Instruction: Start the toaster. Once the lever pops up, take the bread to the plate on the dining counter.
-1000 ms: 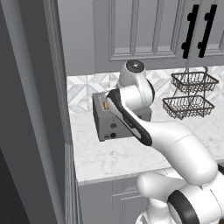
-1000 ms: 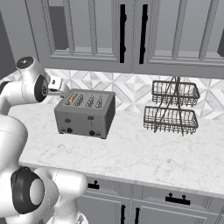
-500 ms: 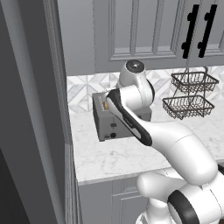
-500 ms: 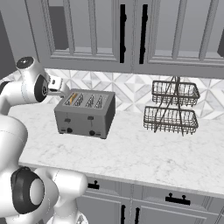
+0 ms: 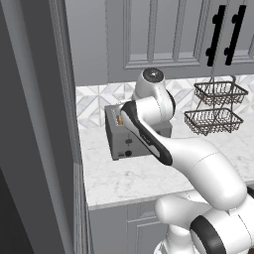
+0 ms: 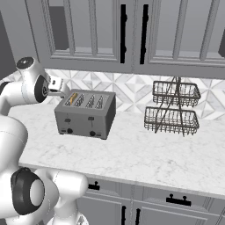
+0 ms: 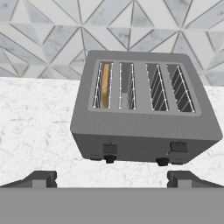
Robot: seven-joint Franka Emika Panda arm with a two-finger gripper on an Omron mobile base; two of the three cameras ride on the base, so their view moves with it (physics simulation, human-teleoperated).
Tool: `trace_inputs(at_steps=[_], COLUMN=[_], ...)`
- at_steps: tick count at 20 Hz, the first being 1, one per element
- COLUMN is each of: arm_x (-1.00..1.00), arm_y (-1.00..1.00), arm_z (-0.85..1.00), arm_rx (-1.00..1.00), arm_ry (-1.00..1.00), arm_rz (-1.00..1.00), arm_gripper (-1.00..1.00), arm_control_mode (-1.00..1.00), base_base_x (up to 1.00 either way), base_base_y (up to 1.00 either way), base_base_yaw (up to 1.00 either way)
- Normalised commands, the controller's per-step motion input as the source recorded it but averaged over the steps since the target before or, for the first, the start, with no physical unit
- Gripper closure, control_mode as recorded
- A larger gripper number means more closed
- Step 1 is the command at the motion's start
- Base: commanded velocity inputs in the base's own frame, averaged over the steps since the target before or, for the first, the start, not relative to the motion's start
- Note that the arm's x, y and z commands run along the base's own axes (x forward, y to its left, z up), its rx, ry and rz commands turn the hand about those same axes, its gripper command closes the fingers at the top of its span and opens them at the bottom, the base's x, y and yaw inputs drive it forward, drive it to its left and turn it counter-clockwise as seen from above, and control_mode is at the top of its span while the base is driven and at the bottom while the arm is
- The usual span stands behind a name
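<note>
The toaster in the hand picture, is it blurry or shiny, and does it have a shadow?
Hand view: the toaster is sharp, matte, no glare, its box skewed wider toward the camera. Right base view: only a faint shadow beneath it on the counter. Left base view: equally crisp, flat light.

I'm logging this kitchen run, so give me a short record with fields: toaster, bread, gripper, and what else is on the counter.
toaster: boxy grey metal four-slot toaster on the white marble counter, by the tiled backsplash
bread: golden-tan slice standing in the leftmost slot as the hand view shows it
levers: two dark sliders, the right one high on the front, the left one lower
gripper: gripper open, apart from the toaster, holding nothing
other: two-tier dark wire basket beside the toaster
</note>
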Motion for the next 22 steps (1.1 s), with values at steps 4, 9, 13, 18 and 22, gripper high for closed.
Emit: trace_inputs(at_steps=[4, 9, 13, 18, 22], arm_x=[0.0, 0.0, 0.0, 0.0, 0.0], arm_y=[0.0, 0.0, 0.0, 0.0, 0.0], arm_z=[0.0, 0.0, 0.0, 0.0, 0.0], arm_rx=[0.0, 0.0, 0.0, 0.0, 0.0], arm_ry=[0.0, 0.0, 0.0, 0.0, 0.0], arm_rz=[0.0, 0.0, 0.0, 0.0, 0.0], arm_gripper=[-1.0, -1.0, -1.0, -1.0, -1.0], arm_control_mode=[-1.0, -1.0, -1.0, -1.0, -1.0], base_base_x=[0.0, 0.0, 0.0, 0.0, 0.0], base_base_y=[0.0, 0.0, 0.0, 0.0, 0.0], base_base_yaw=[0.0, 0.0, 0.0, 0.0, 0.0])
